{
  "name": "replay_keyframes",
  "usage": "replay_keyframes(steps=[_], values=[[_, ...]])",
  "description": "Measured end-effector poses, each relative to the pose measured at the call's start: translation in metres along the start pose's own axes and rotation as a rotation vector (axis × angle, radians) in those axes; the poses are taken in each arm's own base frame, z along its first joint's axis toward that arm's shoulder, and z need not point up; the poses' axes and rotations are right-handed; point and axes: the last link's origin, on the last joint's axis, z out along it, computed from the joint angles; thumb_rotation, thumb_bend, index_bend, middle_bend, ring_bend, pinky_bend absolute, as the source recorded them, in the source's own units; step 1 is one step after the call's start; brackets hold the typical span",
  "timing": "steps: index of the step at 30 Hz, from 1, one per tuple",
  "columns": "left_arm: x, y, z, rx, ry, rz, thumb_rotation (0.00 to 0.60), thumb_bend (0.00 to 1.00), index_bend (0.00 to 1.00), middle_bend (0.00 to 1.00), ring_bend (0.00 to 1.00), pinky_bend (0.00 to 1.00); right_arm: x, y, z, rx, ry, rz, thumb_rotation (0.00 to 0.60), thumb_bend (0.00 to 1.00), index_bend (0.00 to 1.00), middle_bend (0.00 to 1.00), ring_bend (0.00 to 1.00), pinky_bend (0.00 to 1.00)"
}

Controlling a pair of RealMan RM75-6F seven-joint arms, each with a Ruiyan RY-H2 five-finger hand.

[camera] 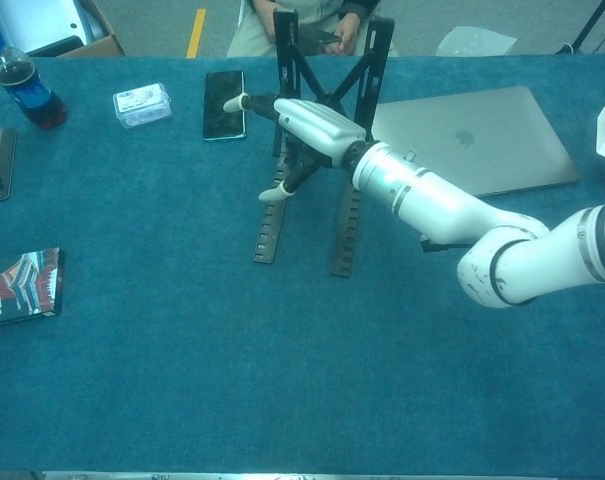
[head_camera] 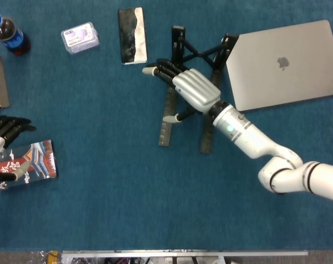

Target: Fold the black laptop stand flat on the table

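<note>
Laptop [head_camera: 284, 63] (closed), phone [head_camera: 132, 35], cola bottle [head_camera: 7, 34], booklet [head_camera: 29, 162] on blue cloth.

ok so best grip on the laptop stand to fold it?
Probably the raised upright posts of the laptop stand, taken from the near side by the right hand hovering there. The posts stick up clear of the table; the notched rails lie flat, harder to get fingers under.

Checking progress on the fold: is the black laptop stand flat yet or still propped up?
Still propped up: the black laptop stand's rear uprights rise off the table in the chest view.
</note>
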Motion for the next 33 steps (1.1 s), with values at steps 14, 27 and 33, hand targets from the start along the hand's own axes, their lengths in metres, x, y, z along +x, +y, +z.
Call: replay_keyframes(steps=[14,27,33], values=[[-0.001,-0.001,0.001,-0.001,0.005,-0.002,0.600,0.28,0.23,0.19,0.15,0.11,0.006,0.028,0.005,-0.099,0.029,-0.027,0.600,0.00,0.13,0.12,0.00,0.14],[-0.001,-0.002,0.001,0.006,0.005,-0.001,0.600,0.28,0.23,0.19,0.15,0.11,0.019,-0.009,-0.013,0.070,0.056,0.034,0.600,0.00,0.13,0.12,0.00,0.14],[-0.002,-0.003,0.000,0.015,0.004,-0.005,0.600,0.28,0.23,0.19,0.15,0.11,0.049,-0.023,-0.033,0.130,0.141,0.027,0.600,0.00,0.13,0.12,0.00,0.14]])
